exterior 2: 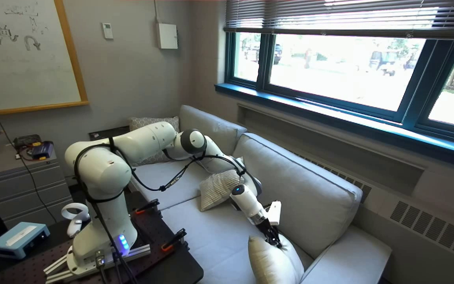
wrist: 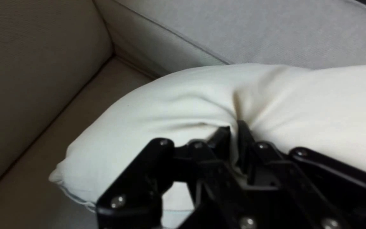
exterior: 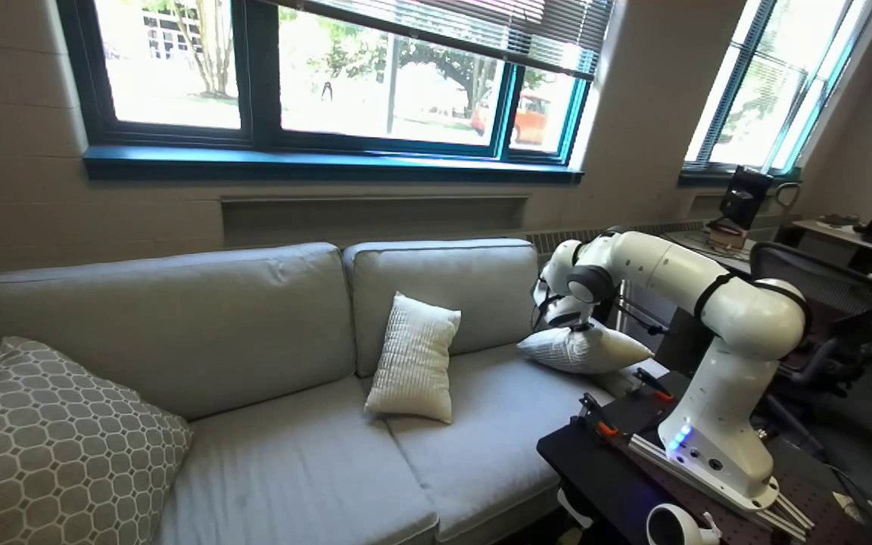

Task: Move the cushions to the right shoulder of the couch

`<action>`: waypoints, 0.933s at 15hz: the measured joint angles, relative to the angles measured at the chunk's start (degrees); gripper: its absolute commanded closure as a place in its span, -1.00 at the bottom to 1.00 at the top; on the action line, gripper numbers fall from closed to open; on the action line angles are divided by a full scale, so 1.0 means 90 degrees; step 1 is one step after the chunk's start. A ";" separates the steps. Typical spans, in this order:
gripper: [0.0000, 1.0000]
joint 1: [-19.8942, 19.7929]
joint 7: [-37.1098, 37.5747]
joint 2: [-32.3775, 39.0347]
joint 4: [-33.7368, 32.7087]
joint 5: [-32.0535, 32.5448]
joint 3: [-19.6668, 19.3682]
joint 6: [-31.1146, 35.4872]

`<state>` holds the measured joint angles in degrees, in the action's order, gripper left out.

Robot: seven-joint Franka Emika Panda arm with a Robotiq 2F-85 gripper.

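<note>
A wide blue-framed glass window point(exterior 2: 337, 77) glows brightly; a wood-framed whiteboard point(exterior 2: 20, 71) hangs on the plain grey wall point(exterior 2: 132, 77).

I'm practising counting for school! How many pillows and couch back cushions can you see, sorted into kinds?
Cream-white throw pillows: 2, one of them pinched in the gripper
Grey lattice-patterned pillow: 1
Light grey couch back cushions: 2
Total: 5

window point(exterior: 360, 98) blown out | surrounding wall point(exterior: 633, 129) dim | wrist view soft, shadowed at left
</note>
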<state>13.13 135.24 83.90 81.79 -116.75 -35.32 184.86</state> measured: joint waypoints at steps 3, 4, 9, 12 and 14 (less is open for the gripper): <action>0.88 0.0113 -0.0014 -0.0167 -0.0025 -0.0379 -0.0233 -0.0786; 0.88 0.0145 -0.0035 -0.0210 -0.0023 -0.0559 -0.0321 -0.1015; 0.88 0.0216 -0.0092 -0.0294 0.0012 -0.1501 -0.0641 -0.1841; 0.88 0.0233 -0.0230 -0.0343 0.0125 -0.2126 -0.0832 -0.2663; 0.88 0.0242 -0.0457 -0.0414 0.0280 -0.2488 -0.0945 -0.3463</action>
<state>15.31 131.12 80.17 84.30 -139.14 -43.83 153.69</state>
